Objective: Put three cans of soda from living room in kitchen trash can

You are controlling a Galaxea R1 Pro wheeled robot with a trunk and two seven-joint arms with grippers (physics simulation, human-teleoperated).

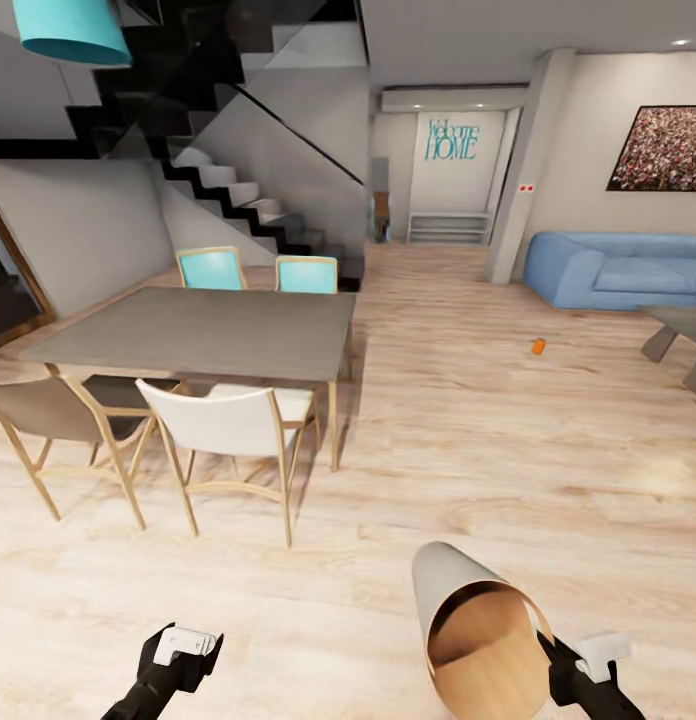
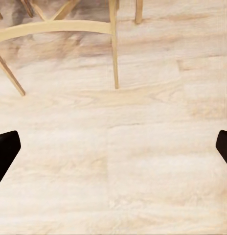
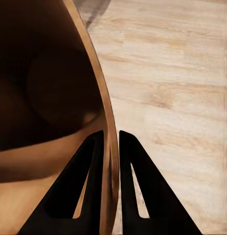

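— Where are you in the job?

— Carrying the bin (image 1: 478, 625) toward the sofa (image 1: 613, 268): my right hand (image 3: 111, 147) pinches its rim, fingers one each side of the wall. One orange can (image 1: 538, 346) lies on the floor ahead, near the sofa. Next I judge I must drive up close to it.

— And the left hand (image 1: 188, 645)?

— Spread wide, holding nothing; its wrist camera shows floor and chair legs (image 2: 115, 49). The right wrist camera shows the bin's brown inside, no can visible.

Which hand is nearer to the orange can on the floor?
Right. The right hand, clamped on the trash can rim, is below the orange can in the head view; the open left hand sits farther off, across the floor.
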